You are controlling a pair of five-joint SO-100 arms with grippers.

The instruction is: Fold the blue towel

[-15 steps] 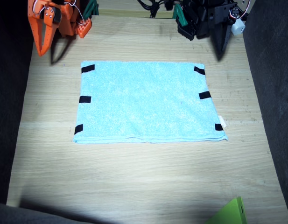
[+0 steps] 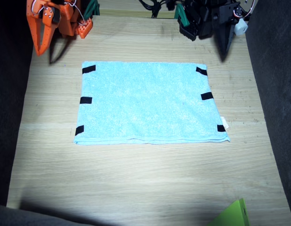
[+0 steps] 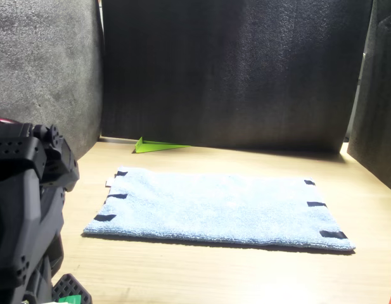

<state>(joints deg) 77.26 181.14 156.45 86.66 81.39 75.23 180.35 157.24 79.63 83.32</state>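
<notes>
At the far left corner of the fixed view we see our right gripper, orange, hanging over the wooden table with its long fingers pointing down and close together; whether they are fully closed we cannot tell, but nothing is between them. It sits well apart from the cloth.

Moving rightward, the blue towel lies flat in the middle of the table, clear of both of our arms. It looks folded once, with a doubled edge along its near side in the fixed view. Three short black tape strips mark its short edge on our right arm's side, and three more mark the opposite short edge. A small white tag pokes out beside the lowest strip on that side.

Farther right, at the far edge, our left gripper, black, points down above the table just beyond the towel's corner, touching nothing; its fingers show as one dark wedge, so we cannot tell how they stand.

At the near right corner a green wedge-shaped piece rests on the table, well apart from the towel.
</notes>
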